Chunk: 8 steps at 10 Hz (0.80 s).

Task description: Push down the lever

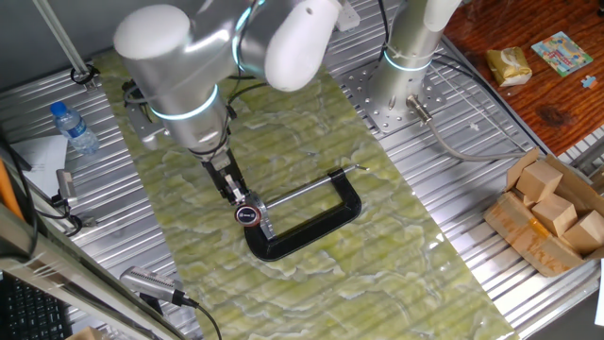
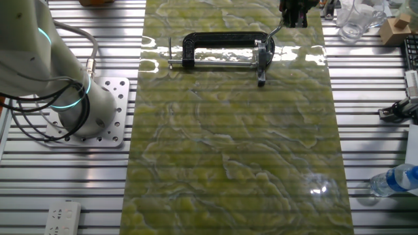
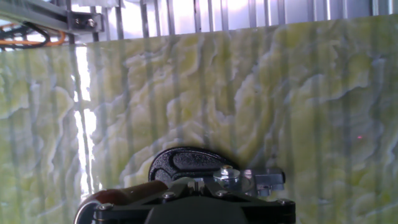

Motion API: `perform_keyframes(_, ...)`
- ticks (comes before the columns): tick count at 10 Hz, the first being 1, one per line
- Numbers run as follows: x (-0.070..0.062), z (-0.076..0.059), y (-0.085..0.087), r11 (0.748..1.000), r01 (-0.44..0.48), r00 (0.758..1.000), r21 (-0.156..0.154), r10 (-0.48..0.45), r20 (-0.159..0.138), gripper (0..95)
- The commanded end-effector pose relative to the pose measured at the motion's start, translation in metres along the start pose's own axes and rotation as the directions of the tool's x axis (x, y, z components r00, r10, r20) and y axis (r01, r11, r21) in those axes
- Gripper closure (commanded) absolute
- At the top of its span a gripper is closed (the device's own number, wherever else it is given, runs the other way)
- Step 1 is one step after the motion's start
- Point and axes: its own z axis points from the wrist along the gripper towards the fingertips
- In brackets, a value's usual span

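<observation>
Black C-shaped clamp (image 1: pixel 311 222): lies flat on the green-and-cream marbled mat (image 1: pixel 311 283), centre of one fixed view; upper centre of the other fixed view.

Long thin steel rod (image 1: pixel 307 192): spans the clamp's open side.

Short silvery metal lever with a small red rounded knob (image 1: pixel 248 214): at the clamp's left end in one fixed view, left of frame centre; knob uppermost, directly under the fingers.

Black two-finger gripper (image 1: pixel 232 192): on the silver-white arm, descends from upper left, tips at or just above the knob; contact cannot be judged. The jaws are closed, or as far closed as anything between them allows.

Clear plastic water bottle (image 1: pixel 74 128): left edge.

Light wooden blocks (image 1: pixel 557 203): right edge.
</observation>
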Motion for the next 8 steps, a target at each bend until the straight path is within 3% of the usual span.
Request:
perform_keyframes(1, 0.0, 0.0, 0.0, 0.999, -0.053, 0.998, -0.01, 0.053, 0.013, 95.0)
perform_keyframes(8, -0.003, 0.017, 0.026, 0.994, -0.111, 0.993, 0.003, 0.111, 0.028, 95.0)
